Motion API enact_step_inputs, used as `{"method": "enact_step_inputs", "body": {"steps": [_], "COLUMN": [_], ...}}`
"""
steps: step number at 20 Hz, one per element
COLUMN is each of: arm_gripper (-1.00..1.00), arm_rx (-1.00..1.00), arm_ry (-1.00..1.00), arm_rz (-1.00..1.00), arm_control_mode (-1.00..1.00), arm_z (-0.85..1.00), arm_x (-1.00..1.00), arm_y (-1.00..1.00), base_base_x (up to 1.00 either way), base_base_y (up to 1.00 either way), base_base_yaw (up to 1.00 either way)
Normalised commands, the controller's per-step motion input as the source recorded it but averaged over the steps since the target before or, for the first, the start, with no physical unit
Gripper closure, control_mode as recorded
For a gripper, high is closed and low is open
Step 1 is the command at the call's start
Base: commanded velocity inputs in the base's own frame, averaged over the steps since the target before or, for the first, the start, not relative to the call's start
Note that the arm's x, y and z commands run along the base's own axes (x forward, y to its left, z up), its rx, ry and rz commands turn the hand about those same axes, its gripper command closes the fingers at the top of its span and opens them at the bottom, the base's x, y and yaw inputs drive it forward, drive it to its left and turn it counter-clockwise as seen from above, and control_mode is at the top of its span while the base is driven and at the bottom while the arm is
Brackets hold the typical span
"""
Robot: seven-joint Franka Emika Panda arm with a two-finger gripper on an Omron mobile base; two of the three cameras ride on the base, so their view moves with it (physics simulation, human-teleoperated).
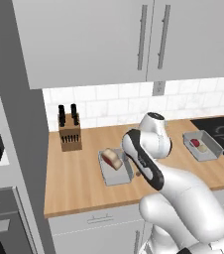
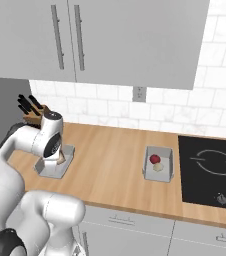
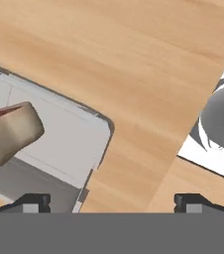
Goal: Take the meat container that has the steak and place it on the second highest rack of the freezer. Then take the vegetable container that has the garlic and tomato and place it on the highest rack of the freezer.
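steak (image 3: 7, 134) cut off left; meat container (image 3: 64, 144) part-shown; pincer (image 3: 111, 201) agape

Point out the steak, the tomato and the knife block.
steak (image 1: 112, 158), left base view, its tan side.
tomato (image 2: 155, 159), right base view, its red middle.
knife block (image 1: 70, 135), left base view, its wooden front.

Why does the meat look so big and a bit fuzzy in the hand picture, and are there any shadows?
In the hand view the camera sits very close, so the steak and the meat container look huge, soft-edged and cut off at the edge. In the left base view the same steak looks small and clearer. In the right base view, light is even; the vegetable container casts only a faint shadow.
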Motion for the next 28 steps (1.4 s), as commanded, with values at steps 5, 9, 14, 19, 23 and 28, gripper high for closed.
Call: {"method": "enact_step_inputs", "body": {"steps": [5, 9, 14, 19, 23, 28], "arm_gripper": [-1.0, -1.0, -1.0, 1.0, 1.0, 1.0], "arm_rx": [0.01, 0.0, 0.0, 0.0, 0.0, 0.0], "arm_ry": [0.09, 0.04, 0.02, 0.01, 0.0, 0.0], "arm_rz": [0.0, 0.0, 0.0, 0.0, 0.0, 0.0], "arm_control_mode": [-1.0, -1.0, -1.0, -1.0, -1.0, -1.0], "arm_z": [-0.5, -0.32, -0.29, -0.3, -0.23, 0.0], "arm_x": [0.12, 0.12, 0.07, 0.05, 0.0, 0.0], "arm_y": [0.19, 0.21, 0.2, 0.2, 0.13, 0.0], "base_base_x": [0.0, 0.0, 0.0, 0.0, 0.0, 0.0], "base_base_y": [0.0, 0.0, 0.0, 0.0, 0.0, 0.0], "base_base_yaw": [0.0, 0.0, 0.0, 0.0, 0.0, 0.0]}}
